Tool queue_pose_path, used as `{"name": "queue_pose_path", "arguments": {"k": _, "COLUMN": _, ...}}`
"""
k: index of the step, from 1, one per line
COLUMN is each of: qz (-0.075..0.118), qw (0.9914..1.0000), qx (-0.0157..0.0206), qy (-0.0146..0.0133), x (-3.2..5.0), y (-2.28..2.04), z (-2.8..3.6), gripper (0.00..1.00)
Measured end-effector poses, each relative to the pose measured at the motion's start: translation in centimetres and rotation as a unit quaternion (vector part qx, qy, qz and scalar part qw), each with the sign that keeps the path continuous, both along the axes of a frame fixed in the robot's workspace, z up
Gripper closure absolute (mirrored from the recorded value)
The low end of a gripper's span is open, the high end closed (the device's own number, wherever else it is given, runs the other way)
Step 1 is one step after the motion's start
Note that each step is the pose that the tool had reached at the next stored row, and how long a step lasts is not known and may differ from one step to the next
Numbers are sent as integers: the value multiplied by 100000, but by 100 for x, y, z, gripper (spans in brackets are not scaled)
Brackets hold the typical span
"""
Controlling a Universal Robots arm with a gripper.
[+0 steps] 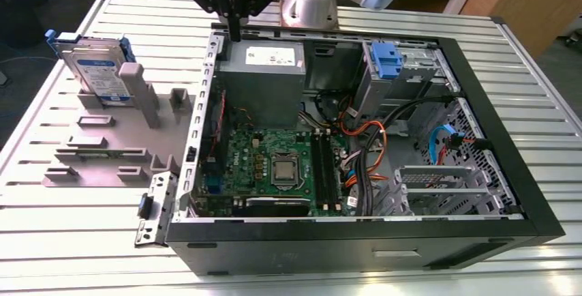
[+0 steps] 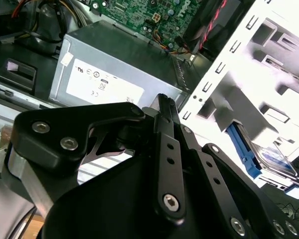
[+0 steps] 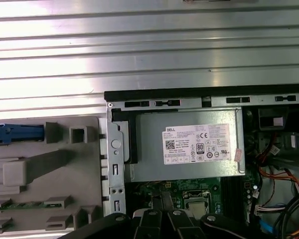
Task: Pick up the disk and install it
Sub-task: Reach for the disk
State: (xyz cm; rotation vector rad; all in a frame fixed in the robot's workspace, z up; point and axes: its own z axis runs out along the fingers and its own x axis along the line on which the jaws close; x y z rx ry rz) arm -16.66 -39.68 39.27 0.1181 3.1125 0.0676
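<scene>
The disk [image 1: 95, 71], silver with a white-and-blue label and a blue bracket, stands on edge in a grey holder [image 1: 109, 139] at the exterior view's left, beside the open computer case [image 1: 364, 231]. My gripper [image 1: 234, 35] hangs over the case's far left corner, above the power supply [image 1: 264, 61], well apart from the disk. Its black fingers [image 2: 164, 107] lie pressed together, shut, with nothing between them. The second wrist view has the disk [image 2: 275, 160] off to one side of the fingers. In the first wrist view the blue bracket's end [image 3: 15, 133] sits on the holder.
Inside the case are the motherboard [image 1: 272, 163], orange and blue cables [image 1: 373, 139] and a drive bay holding a plain blue clip [image 1: 386, 61]. The case and the holder rest on a ribbed metal table [image 1: 82, 234]. The holder has several unfilled slots.
</scene>
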Motion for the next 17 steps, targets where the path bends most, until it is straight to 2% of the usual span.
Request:
{"name": "queue_pose_path", "arguments": {"k": 6, "qz": 0, "qw": 100000, "qx": -4, "qy": 2, "x": -166, "y": 52, "z": -1, "gripper": 89}}
{"name": "queue_pose_path", "arguments": {"k": 11, "qz": 0, "qw": 100000, "qx": -3, "qy": 1, "x": -310, "y": 75, "z": -5, "gripper": 89}}
{"name": "queue_pose_path", "arguments": {"k": 13, "qz": 2, "qw": 100000, "qx": 3, "qy": -5, "x": -341, "y": 78, "z": -7, "gripper": 89}}
{"name": "queue_pose_path", "arguments": {"k": 17, "qz": 11, "qw": 100000, "qx": -3, "qy": 3, "x": -348, "y": 78, "z": -7, "gripper": 89}}
